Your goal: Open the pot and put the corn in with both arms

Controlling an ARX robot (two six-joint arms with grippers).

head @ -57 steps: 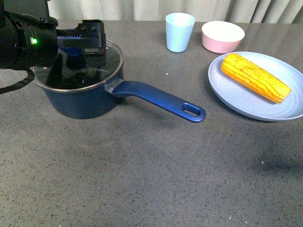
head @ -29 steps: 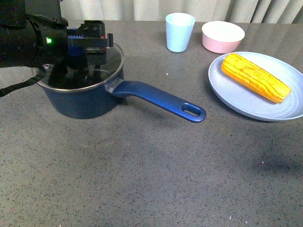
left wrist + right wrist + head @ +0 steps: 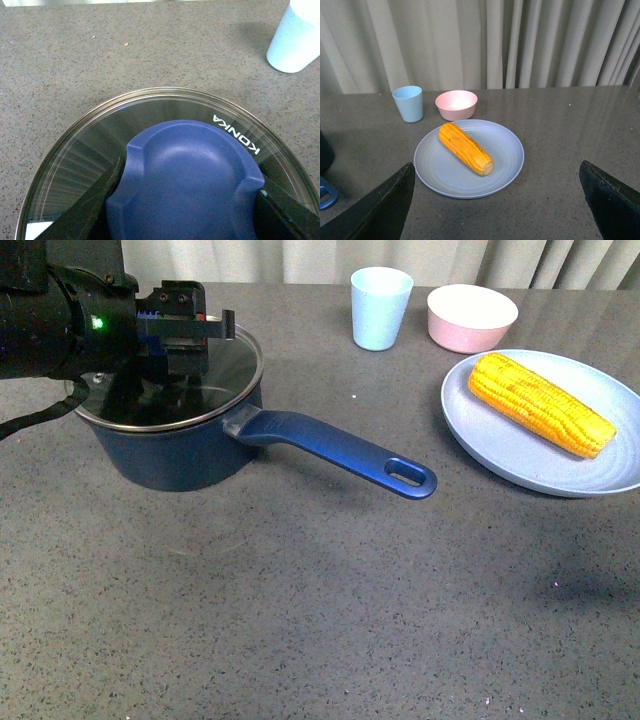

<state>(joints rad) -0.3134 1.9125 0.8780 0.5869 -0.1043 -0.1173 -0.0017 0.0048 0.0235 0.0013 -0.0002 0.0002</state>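
At far left, left gripper [image 3: 189, 181] pinches lid knob [image 3: 185, 160] | lid [image 3: 95, 137] seemingly on pot [image 3: 170, 458] | right gripper [image 3: 496, 172] spread, empty | corn [image 3: 540, 405] on plate [image 3: 500, 455], both steps pending

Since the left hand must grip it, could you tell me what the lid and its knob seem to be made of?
The lid looks like clear glass with a metal rim: you see through it, and its edge glints. The knob looks like matte blue plastic, perhaps silicone: dull, faintly grainy surface.
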